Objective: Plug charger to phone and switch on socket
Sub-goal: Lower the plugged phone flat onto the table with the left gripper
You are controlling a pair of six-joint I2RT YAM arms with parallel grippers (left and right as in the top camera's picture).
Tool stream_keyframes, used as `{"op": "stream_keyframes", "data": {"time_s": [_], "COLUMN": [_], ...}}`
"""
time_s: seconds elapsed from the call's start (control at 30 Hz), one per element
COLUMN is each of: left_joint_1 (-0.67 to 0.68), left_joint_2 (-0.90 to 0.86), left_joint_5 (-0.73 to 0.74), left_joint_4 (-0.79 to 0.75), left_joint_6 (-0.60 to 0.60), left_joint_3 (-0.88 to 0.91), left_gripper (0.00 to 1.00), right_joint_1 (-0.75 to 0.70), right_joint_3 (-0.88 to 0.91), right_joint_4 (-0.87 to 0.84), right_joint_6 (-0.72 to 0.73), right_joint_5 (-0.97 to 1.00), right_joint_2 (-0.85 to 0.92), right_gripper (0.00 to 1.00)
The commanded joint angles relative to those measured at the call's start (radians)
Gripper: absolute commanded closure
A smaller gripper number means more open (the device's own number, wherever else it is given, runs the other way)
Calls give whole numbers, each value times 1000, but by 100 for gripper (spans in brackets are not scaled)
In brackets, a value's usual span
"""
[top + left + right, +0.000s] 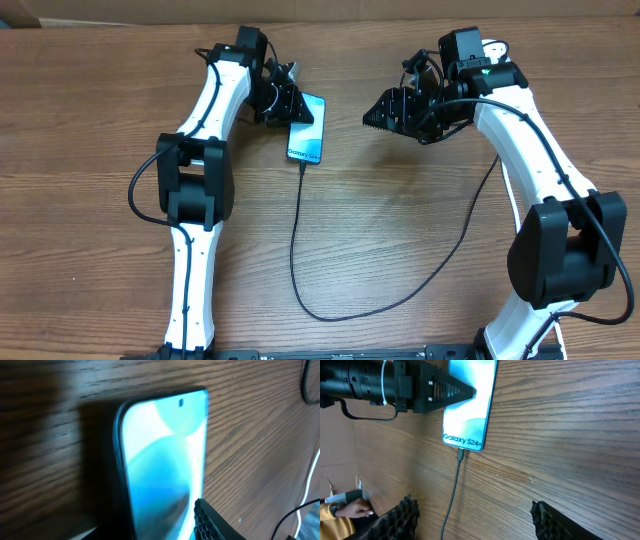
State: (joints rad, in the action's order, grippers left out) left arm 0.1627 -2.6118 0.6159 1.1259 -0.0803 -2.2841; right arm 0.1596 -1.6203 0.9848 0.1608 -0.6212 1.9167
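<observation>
Your slim black-edged phone with the lit blue screen (307, 128) lies flat on the brown wooden table (420, 240), screen up. Its long side runs away from you, plug end nearest you, with the thin black charger cable (296, 230) in it. Your left gripper (284, 104) sits at its left side; I cannot tell if it squeezes. Your right gripper (392, 118) is wide open and empty. Drag the phone and the cable could pop out.

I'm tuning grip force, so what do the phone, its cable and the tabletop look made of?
Phone: glossy glass front, judging by the sheen on its lit screen, in a dark frame, metal or plastic. Charger cable: thin black flexible sheath, probably rubbery plastic; it curves loosely. Table: matte brown wood grain, possibly laminate.
</observation>
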Motion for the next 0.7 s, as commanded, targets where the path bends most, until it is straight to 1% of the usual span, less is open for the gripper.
{"op": "stream_keyframes", "data": {"time_s": [0.0,0.3,0.43,0.53,0.67], "left_joint_1": [-21,-32,-32,-32,-32], "left_joint_2": [-17,-17,-12,14,95], "left_joint_5": [-74,-167,-265,-318,-396], "left_joint_4": [14,38,60,82,106], "left_joint_6": [-25,-33,-67,-95,-119], "left_joint_3": [-8,-8,-12,-25,-44], "left_gripper": [65,67,71,73,71], "right_joint_1": [5,5,5,5,-13], "right_joint_3": [-10,-10,-10,-11,-39], "right_joint_4": [1,2,2,-1,15], "right_joint_6": [-6,-6,-6,-6,-6], "right_joint_5": [3,4,9,18,18], "right_joint_2": [-21,-21,-21,-21,-32], "right_gripper": [27,27,27,27,28]}}
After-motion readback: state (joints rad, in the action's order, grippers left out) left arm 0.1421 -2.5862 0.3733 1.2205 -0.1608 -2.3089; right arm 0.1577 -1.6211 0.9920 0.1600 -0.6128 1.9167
